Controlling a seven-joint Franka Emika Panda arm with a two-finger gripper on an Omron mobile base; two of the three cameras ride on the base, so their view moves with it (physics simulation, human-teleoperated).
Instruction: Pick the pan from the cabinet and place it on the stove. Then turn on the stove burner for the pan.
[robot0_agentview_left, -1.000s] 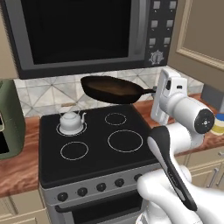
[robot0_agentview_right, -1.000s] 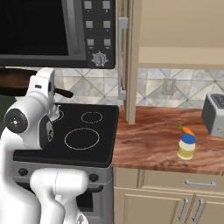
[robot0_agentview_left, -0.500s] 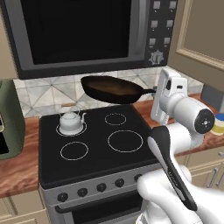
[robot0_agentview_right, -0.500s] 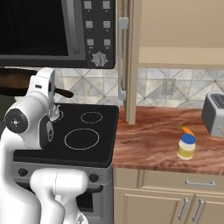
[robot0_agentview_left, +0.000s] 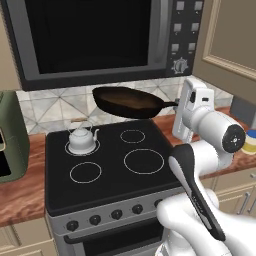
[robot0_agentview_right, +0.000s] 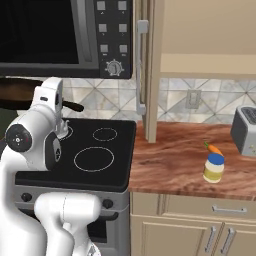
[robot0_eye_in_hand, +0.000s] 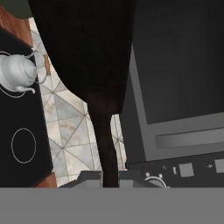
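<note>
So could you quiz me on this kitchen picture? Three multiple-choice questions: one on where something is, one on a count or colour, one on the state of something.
1. Where is the kettle?
A. on the back-left ring of the stove
B. on the wooden counter
C. inside the microwave

2. How many white rings are drawn on the cooktop?
A. two
B. four
C. six

3. What is the pan doing?
A. resting flat on a ring
B. held in the air by its handle
C. lying on the floor

Answers:
1. A: in the left base view the kettle sits inside the ring at the back left.
2. B: four outlines show, one under the kettle.
3. B: the end effector is shut on the pan's handle, and the pan hangs above the back of the cooktop, below the microwave.
</note>
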